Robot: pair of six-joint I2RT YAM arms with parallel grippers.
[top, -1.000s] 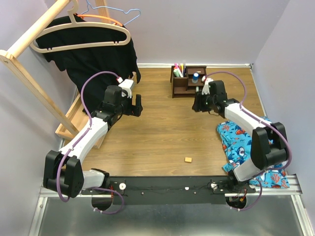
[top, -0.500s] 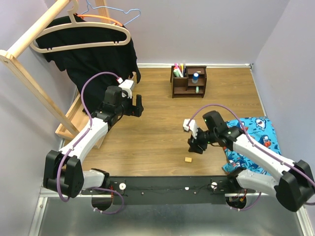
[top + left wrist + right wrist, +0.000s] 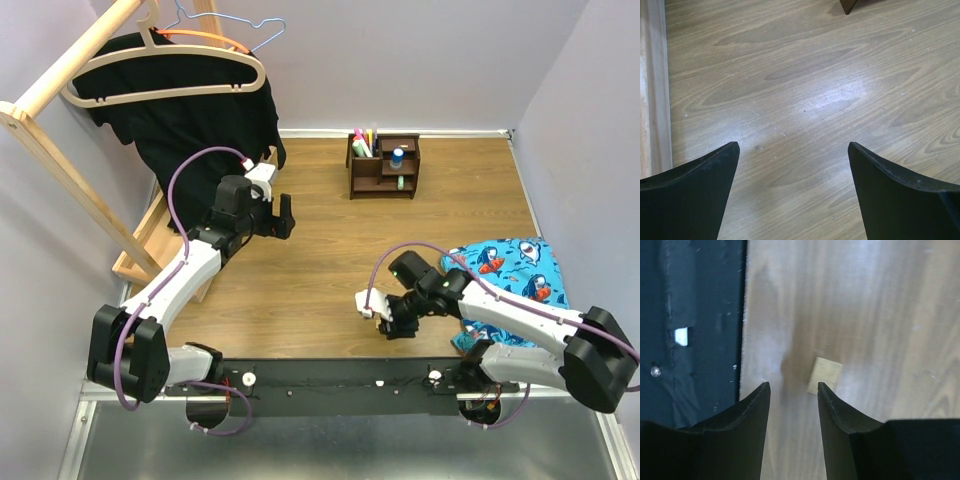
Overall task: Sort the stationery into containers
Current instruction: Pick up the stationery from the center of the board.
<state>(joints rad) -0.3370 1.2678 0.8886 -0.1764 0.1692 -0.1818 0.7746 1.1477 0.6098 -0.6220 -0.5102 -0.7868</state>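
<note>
Right hand [image 3: 792, 387] moved nearer, partly open, eraser [image 3: 824, 375] beside fingertip

A wood-grain tabletop [image 3: 330, 250] is closed in by pale lilac walls [image 3: 430, 60], with a white strip [image 3: 320, 132] running along its back edge. At the left stands a light wooden clothes rack [image 3: 70, 62], where a black garment [image 3: 190, 125] hangs from a wooden hanger [image 3: 160, 93]. A soft sheen of light [image 3: 837, 97] lies on the wood.
</note>
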